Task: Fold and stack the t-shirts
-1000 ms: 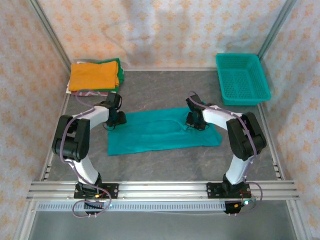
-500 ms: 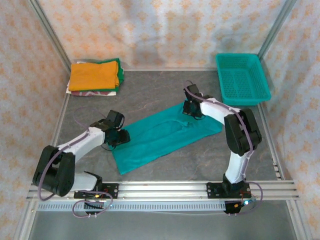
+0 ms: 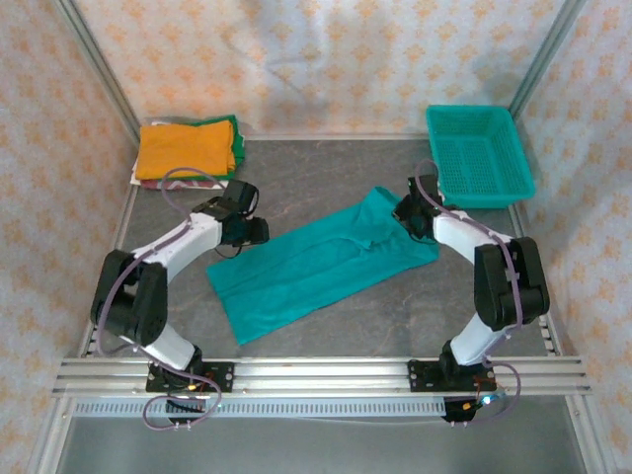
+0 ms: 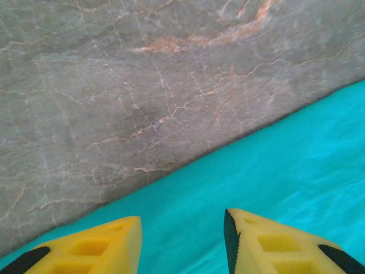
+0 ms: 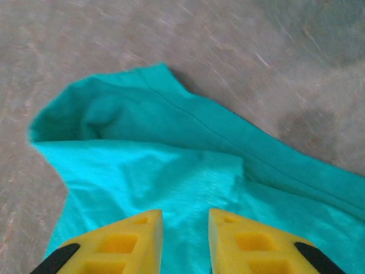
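The teal t-shirt [image 3: 316, 262] lies flat and slanted on the grey table, from near left to far right. My left gripper [image 3: 255, 232] hovers at its far left edge. In the left wrist view its yellow fingers [image 4: 85, 245] stand partly open [image 4: 182, 228] over the teal cloth [image 4: 274, 171]. My right gripper [image 3: 408, 212] is at the shirt's far right corner. There it is open [image 5: 185, 225] just above the rumpled teal cloth [image 5: 142, 165]. The folded shirts are stacked at the far left, the orange one [image 3: 186, 148] on top, then green [image 3: 235, 138] and a patterned one [image 3: 183, 183].
A rigid teal mesh basket [image 3: 479, 158] stands at the far right corner. Patterned curtain walls and metal frame rails enclose the grey marbled table [image 3: 326, 178]. Bare tabletop [image 4: 142, 85] lies beyond the shirt's edge.
The shirt has been swung from level to slanted. The left gripper went toward me, then back away and right. The right gripper moved farther away and right, toward the basket.
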You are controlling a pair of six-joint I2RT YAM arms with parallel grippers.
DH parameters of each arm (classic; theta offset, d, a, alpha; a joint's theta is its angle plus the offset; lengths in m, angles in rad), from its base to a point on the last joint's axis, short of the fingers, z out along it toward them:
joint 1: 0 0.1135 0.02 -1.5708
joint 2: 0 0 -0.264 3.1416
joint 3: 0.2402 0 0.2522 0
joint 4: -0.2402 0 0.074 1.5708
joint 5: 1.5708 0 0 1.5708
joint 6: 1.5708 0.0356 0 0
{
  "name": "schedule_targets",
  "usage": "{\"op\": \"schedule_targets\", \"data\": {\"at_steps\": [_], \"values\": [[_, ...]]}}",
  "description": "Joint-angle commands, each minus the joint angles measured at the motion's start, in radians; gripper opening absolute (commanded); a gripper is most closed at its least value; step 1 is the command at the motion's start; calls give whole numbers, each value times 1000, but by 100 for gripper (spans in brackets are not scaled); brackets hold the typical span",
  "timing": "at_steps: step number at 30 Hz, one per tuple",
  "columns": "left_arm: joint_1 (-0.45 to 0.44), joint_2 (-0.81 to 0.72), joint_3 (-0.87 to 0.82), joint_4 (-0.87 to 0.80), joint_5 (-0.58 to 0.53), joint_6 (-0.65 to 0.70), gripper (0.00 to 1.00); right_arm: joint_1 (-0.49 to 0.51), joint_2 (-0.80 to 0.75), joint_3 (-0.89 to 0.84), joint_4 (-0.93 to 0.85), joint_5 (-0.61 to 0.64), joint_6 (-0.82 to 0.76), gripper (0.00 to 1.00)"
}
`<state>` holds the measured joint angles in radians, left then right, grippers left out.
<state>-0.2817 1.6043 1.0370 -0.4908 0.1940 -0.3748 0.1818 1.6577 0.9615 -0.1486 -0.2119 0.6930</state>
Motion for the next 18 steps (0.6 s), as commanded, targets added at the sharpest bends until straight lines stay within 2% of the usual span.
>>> {"op": "schedule_targets", "data": {"at_steps": [1,5,13,18], "values": [[-1,50,22,24,-28,55,42,-28,42,-9,110,-90,40,31],[0,98,-6,44,-35,66,42,-27,67,12,59,-72,43,33],[1,118,-70,64,-57,53,42,-27,128,9,108,-133,64,34],[0,125,-64,64,-62,52,42,-27,146,14,147,-151,75,25]]}}
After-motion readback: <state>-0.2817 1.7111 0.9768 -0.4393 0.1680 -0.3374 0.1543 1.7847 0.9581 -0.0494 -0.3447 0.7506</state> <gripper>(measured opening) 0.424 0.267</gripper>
